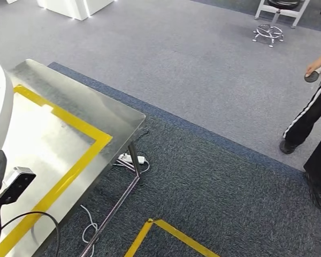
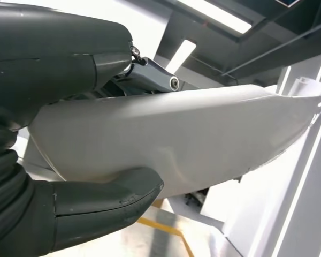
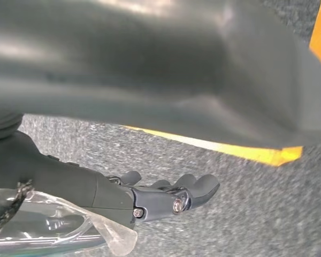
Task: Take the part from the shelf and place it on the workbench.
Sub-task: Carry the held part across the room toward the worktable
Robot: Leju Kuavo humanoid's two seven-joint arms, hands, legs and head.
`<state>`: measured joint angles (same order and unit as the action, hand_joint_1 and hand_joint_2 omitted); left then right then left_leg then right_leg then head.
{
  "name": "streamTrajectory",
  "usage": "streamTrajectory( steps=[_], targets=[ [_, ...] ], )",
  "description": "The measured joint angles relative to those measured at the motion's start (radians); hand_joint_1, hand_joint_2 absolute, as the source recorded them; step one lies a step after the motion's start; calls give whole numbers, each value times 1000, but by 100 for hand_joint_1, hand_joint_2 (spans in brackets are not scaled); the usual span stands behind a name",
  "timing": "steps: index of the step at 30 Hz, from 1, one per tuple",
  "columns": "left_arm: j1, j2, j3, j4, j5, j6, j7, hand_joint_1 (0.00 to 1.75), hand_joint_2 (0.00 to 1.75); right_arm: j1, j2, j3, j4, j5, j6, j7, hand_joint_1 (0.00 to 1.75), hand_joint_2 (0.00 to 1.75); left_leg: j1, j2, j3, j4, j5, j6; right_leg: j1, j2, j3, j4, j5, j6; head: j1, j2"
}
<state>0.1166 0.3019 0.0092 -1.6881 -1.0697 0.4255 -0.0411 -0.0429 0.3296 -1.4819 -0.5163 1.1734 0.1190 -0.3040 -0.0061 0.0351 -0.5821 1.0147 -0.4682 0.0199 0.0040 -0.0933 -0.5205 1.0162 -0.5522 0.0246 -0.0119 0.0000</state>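
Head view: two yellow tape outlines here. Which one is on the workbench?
The yellow tape on the left, bordering the shiny steel workbench top. The other yellow tape corner lies on the dark carpet, bottom centre.

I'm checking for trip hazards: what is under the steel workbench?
Under the workbench, by its leg, a white power strip lies on the dark carpet, and a white cable loops nearer the robot. The tabletop hides whatever lies further beneath it.

A bare stainless-steel workbench (image 1: pixel 110 115) edged with a yellow tape border (image 1: pixel 76 123) stands on dark blue-grey carpet (image 1: pixel 215 182), where a white power strip (image 1: pixel 130 158) lies beneath it.
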Motion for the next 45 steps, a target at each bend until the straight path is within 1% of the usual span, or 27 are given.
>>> streamTrajectory(
  steps=[1,3,5,6,7,9,11,12,14,16,18,19,21,23,25,27,29,31,33,35,36,37,38,40,42,44,45],
  targets=[
    [-2,0,0,0,-2,-2,1,143,175,-2,-1,0,3,0,-1,-1,0,0,3,-10,2,-3,2,6,-2,29,-18,37,-21,5,2,0],
    [-5,-2,-2,0,-5,-4,2,143,175,-2,-4,0,10,1,-3,-2,0,0,6,-32,2,-4,3,14,-6,81,-88,168,-79,9,7,0],
    [-5,-3,-5,0,-7,-5,3,143,175,1,-8,0,17,1,-5,-2,0,0,6,-58,2,-3,2,16,-6,91,-151,270,-101,11,8,0],
    [-4,-4,-6,0,-8,-6,3,143,175,2,-9,0,20,1,-6,-2,0,0,6,-72,3,-3,2,15,-6,92,-159,269,-83,10,8,0],
    [-5,-4,-7,0,-8,-6,3,143,175,1,-11,0,23,1,-8,-2,0,0,6,-86,5,-2,1,14,-7,96,-149,231,-47,8,8,0],
    [-5,-4,-9,0,-9,-7,4,143,175,-1,-16,0,28,2,-12,-2,0,0,6,-112,7,0,-2,9,-10,135,-95,94,28,4,8,0],
    [-7,-4,-10,0,-10,-8,5,143,175,-2,-19,0,35,4,-15,-2,0,0,8,-137,2,4,-4,-1,-14,175,-52,7,53,-1,8,0],
    [-7,-4,-11,0,-11,-8,5,143,175,-2,-20,0,38,4,-16,-2,0,0,9,-148,-1,4,-3,-8,-13,180,-44,-2,49,-4,7,0],
    [-4,-2,-12,0,-11,-9,5,143,175,-5,-23,0,46,6,-18,-3,0,0,13,-155,-5,5,-1,-20,-13,158,-36,-9,51,-15,7,0],
    [-6,2,-12,0,-11,-10,6,143,175,-7,-24,0,53,6,-18,-3,0,0,11,-108,-22,43,-28,-30,-14,132,-29,-17,53,-27,2,0],
    [-7,4,-12,0,-11,-10,8,143,175,-7,-27,0,61,7,-23,-4,0,0,12,-56,-73,155,-87,-38,-11,103,-25,-20,50,-37,-3,0],
    [-6,4,-13,0,-12,-11,9,143,175,-6,-29,0,67,7,-27,-4,0,0,14,-49,-104,219,-112,-41,-10,89,-24,-20,47,-39,-2,0],
    [0,5,-13,0,-14,-13,13,143,175,-6,-34,0,79,8,-34,-4,0,0,17,-43,-129,271,-114,-44,-8,60,-20,-20,42,-40,-3,0],
    [3,7,-12,0,-14,-13,15,143,175,-7,-37,0,90,8,-37,-5,0,0,16,-26,-81,178,-51,-41,-7,34,-12,-20,35,-38,-3,0],
    [3,10,-11,0,-15,-13,16,143,175,-8,-39,0,100,8,-40,-5,0,0,7,17,-18,55,-7,-31,-2,11,-3,-19,27,-31,-3,0],
    [5,13,-9,-2,-16,-14,17,143,175,-9,-41,0,110,9,-46,-4,0,0,-3,37,2,8,-5,-21,3,-11,2,-19,21,-22,-2,0],
    [13,14,-5,-5,-17,-14,19,143,175,-11,-44,0,118,8,-50,-4,0,0,-3,16,1,1,-3,-9,3,-29,4,-21,15,-12,-1,0],
    [16,15,-2,-7,-17,-15,20,143,175,-14,-47,0,124,9,-51,-5,0,0,4,-6,4,-7,2,1,0,6,-8,9,-8,-1,3,0],
    [14,15,-2,-8,-17,-16,20,143,175,-14,-51,0,130,9,-51,-6,0,0,8,-28,6,-10,4,8,-4,66,-63,122,-63,5,10,0],
    [16,13,-3,-8,-17,-19,20,143,175,-10,-54,0,135,8,-53,-5,0,0,8,-53,6,-10,3,10,-5,88,-134,248,-103,7,13,0],
    [17,13,-4,-8,-18,-20,20,143,175,-9,-56,0,138,8,-54,-5,0,0,8,-67,6,-9,3,10,-6,90,-153,269,-96,8,14,0],
    [17,12,-4,-8,-18,-21,20,143,175,-9,-58,0,140,8,-56,-6,0,0,9,-81,7,-8,3,10,-6,92,-151,249,-70,7,14,0],
    [17,12,-5,-8,-18,-21,20,143,175,-9,-60,0,142,8,-58,-7,0,0,9,-95,8,-7,2,8,-7,101,-131,192,-28,5,14,0],
    [17,12,-5,-9,-18,-21,21,143,175,-9,-63,0,147,8,-62,-10,0,0,10,-121,6,-1,-2,2,-12,151,-74,58,34,0,13,0],
    [18,12,-5,-10,-19,-20,21,143,175,-7,-65,0,150,8,-65,-14,0,0,13,-144,-1,3,-2,-10,-15,188,-43,-3,46,-5,13,0],
    [22,13,-5,-12,-19,-21,23,143,175,-6,-65,0,152,8,-62,-18,0,0,17,-164,-6,1,2,-23,-14,171,-35,-8,46,-12,13,0],
    [25,14,-4,-12,-19,-20,25,143,175,-7,-65,1,152,8,-58,-20,0,0,16,-153,-9,6,-2,-29,-14,158,-32,-12,48,-18,12,0]
  ],
)
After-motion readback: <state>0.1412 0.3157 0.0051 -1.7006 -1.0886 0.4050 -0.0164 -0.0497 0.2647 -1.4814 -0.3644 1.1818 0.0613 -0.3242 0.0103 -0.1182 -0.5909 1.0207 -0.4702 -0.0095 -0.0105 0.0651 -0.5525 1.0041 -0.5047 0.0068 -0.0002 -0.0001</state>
